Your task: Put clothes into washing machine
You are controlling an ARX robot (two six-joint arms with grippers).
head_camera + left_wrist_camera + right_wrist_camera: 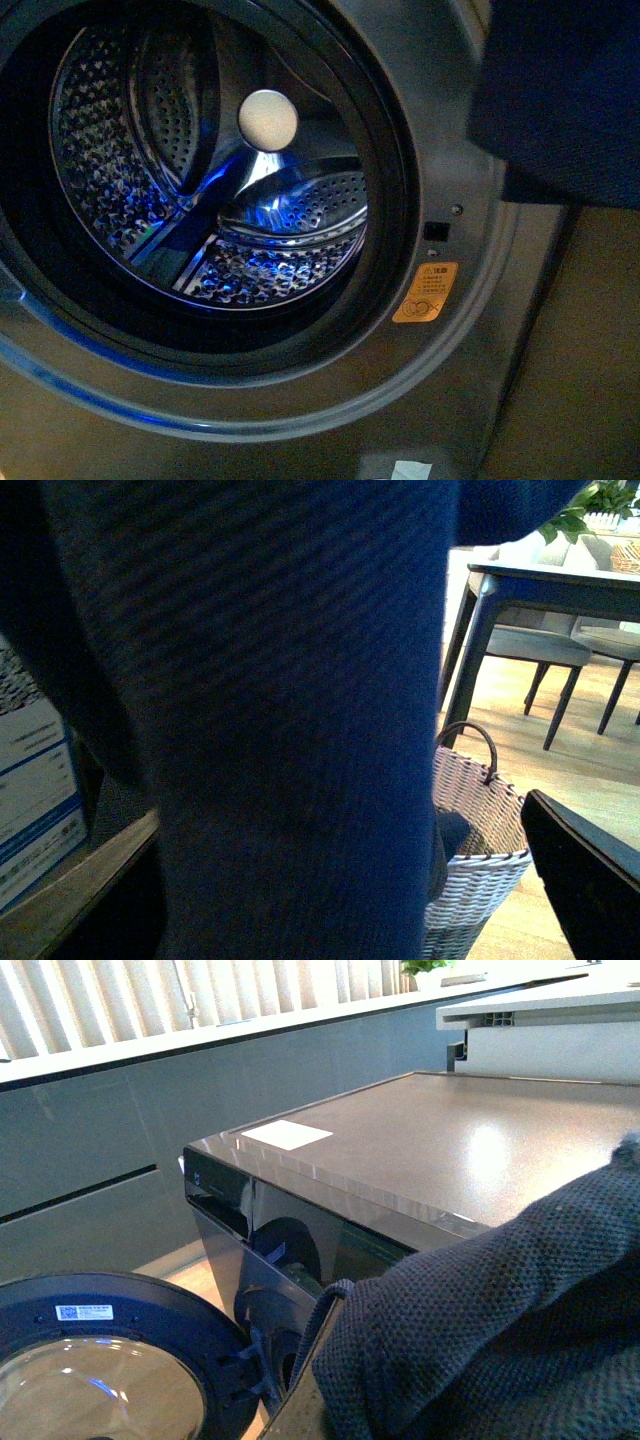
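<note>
The washing machine (470, 330) is grey, and its round porthole stands open onto the perforated steel drum (110, 160). A cream hub (268, 120) sits at the drum's centre and an orange sticker (426, 292) beside the opening. The clothes (560, 90), a dark navy knit, hang at the upper right, outside the porthole. My right gripper (380, 1400) is shut on the clothes (500, 1330), which bury its fingers, in front of the machine. My left gripper (345, 910) is open; the clothes (280, 720) hang in front of it and both dark fingers show.
The machine's round door (110, 1360) is swung open. A white wicker basket (480, 830) with a handle stands on the wooden floor in the left wrist view. Behind it are a dark table (540, 585) and chairs (560, 650). A printed box (35, 790) rests on a wooden ledge.
</note>
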